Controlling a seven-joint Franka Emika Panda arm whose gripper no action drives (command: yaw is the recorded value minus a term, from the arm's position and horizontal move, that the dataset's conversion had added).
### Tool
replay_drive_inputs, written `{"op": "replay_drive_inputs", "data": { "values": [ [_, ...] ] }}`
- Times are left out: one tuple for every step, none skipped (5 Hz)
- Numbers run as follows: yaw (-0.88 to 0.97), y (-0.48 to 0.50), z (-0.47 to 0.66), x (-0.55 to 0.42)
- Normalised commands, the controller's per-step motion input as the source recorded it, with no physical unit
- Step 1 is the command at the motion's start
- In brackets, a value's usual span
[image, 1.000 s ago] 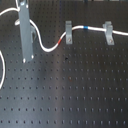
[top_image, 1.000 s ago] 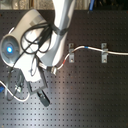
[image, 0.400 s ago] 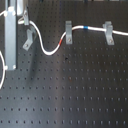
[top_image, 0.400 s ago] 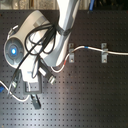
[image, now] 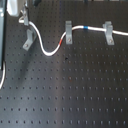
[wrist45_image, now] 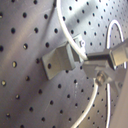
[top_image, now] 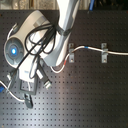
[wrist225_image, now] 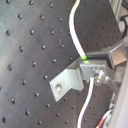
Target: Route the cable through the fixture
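The cable lies across the black, hole-dotted counter as a thin white line. In the first exterior view it comes in from the first exterior view's right, passes through the right bracket, runs past a short blue band to the middle bracket, then drops into a loop marked by a short red band and climbs back up to the left bracket, the clip nearest the arm. Another stretch of white cable curves down along the first exterior view's left edge. The gripper sits just above that left bracket, at the top left of the first exterior view, and the cable rises into it. In the first wrist view the grey bracket stands upright on the counter with the cable running just beside it, touching or nearly touching one edge. In the second wrist view the jaws appear clamped on the cable right at the bracket, with one dark fingertip pressing in from the side; whether the cable already sits inside the clip cannot be told. In the second exterior view the arm's white body covers the left bracket, while the other two brackets and the cable show to the second exterior view's right.
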Motion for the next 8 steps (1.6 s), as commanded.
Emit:
{"op": "replay_drive_inputs", "data": {
  "values": [
    [1.00,0.001,0.04,-0.006],
    [1.00,0.004,0.12,-0.014],
    [1.00,0.011,0.14,-0.027],
    [1.00,0.023,0.15,-0.045],
    [0.99,0.036,0.15,-0.055],
    [0.98,0.058,0.16,-0.073],
    [0.87,0.128,0.13,-0.134],
    [0.73,0.166,0.12,-0.232]
  ]
}}
